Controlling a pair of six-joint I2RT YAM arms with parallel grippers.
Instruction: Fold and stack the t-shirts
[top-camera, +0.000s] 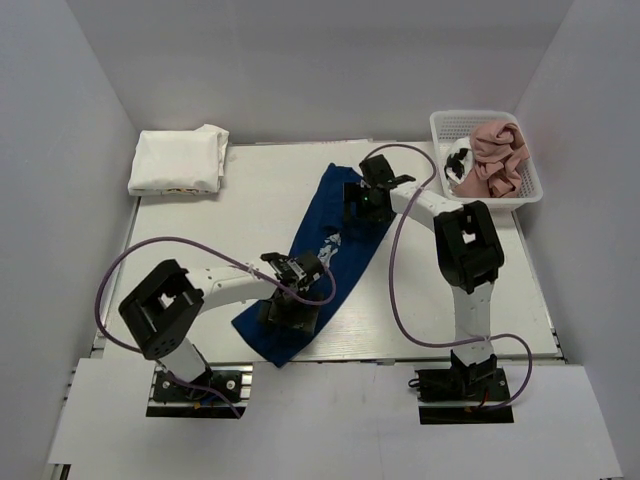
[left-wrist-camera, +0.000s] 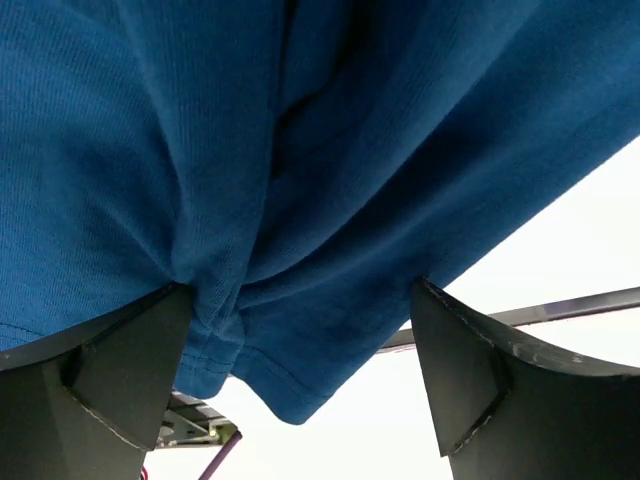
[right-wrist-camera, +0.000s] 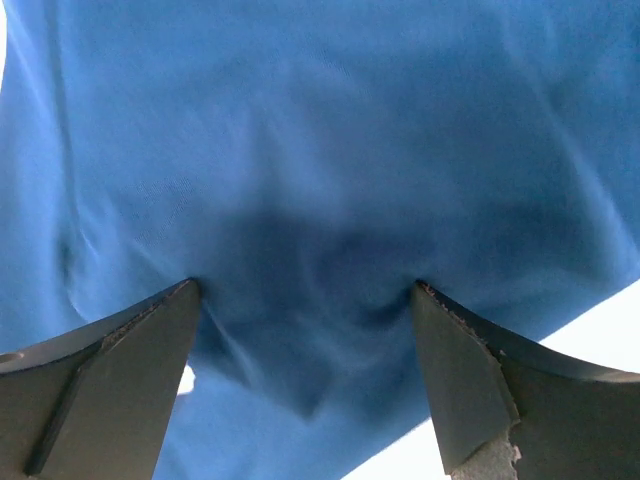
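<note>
So the navy t-shirt (top-camera: 318, 215) is folded into 1 long narrow strip and lies diagonally across the middle of the table (top-camera: 190, 225), running from near the front edge up toward the back edge. The pale print shows about halfway along it.

The left gripper (top-camera: 290, 295) sits over the strip's near end and the right gripper (top-camera: 362, 203) over its far end. In both wrist views the fingers (left-wrist-camera: 120, 370) (right-wrist-camera: 470, 380) are spread wide with blue cloth filling the gap between them. On the left side, a bunched hem sits against 1 finger.

A folded stack of white t-shirts (top-camera: 180, 160) is in the back-left corner. On the back-right corner, the white mesh basket (top-camera: 480, 114) holds the pink t-shirt (top-camera: 497, 155) and a white black-marked one (top-camera: 458, 166).
</note>
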